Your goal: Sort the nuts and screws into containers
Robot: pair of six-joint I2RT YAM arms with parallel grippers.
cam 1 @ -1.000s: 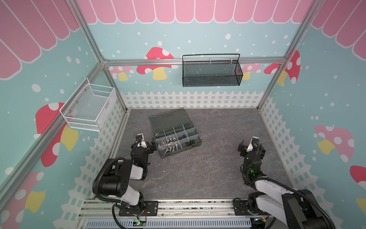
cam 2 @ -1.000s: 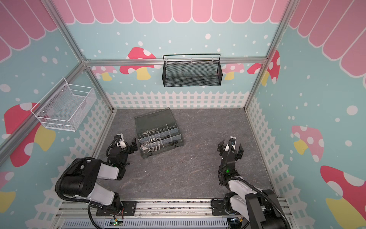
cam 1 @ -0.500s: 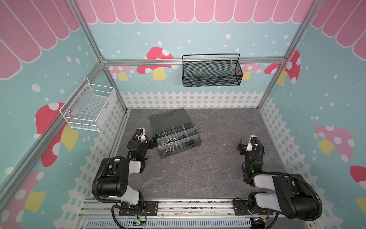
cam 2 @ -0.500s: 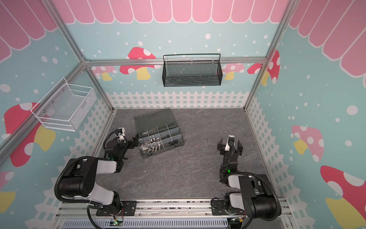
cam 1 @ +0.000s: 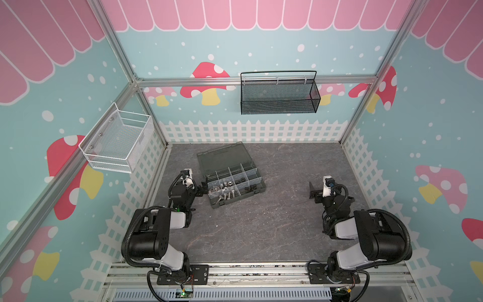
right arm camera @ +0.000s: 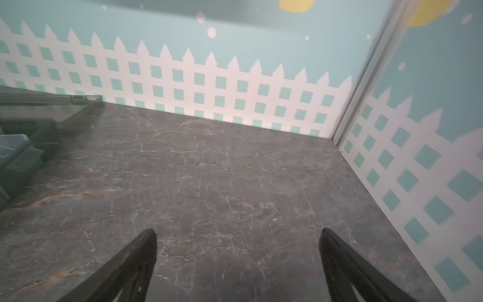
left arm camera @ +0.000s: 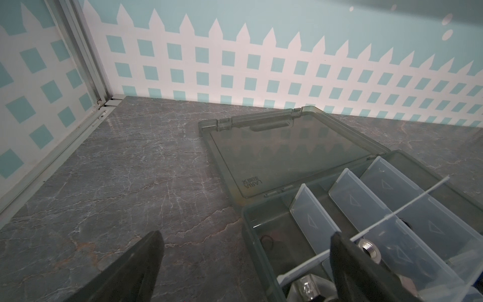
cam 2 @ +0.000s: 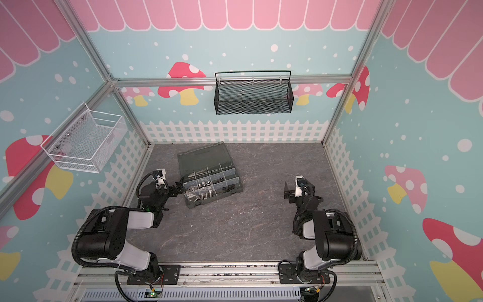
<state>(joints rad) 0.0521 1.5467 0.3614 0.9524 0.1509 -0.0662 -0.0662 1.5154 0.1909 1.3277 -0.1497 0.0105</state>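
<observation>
The left gripper (cam 1: 201, 188), spread and empty, straddles the organizer box's (cam 1: 236, 201) side wall; descending could shove the box, jumbling screws (cam 1: 226, 196) and nuts (cam 1: 229, 183) across its containers (cam 1: 245, 174). The right gripper (cam 1: 312, 193), likewise spread and empty, hangs well apart from the box.

The smoky dark-grey translucent plastic organizer box (left arm camera: 287, 157) is smooth and glossy, and its clear plastic dividers (left arm camera: 311, 222) look slightly frosted. The silver metal screws (cam 1: 226, 196) shine. The grey stone-patterned bench (cam 1: 261, 222) looks matt. The white wire-mesh basket (cam 1: 117, 141) and black metal-mesh basket (cam 1: 279, 96) are matt.
</observation>
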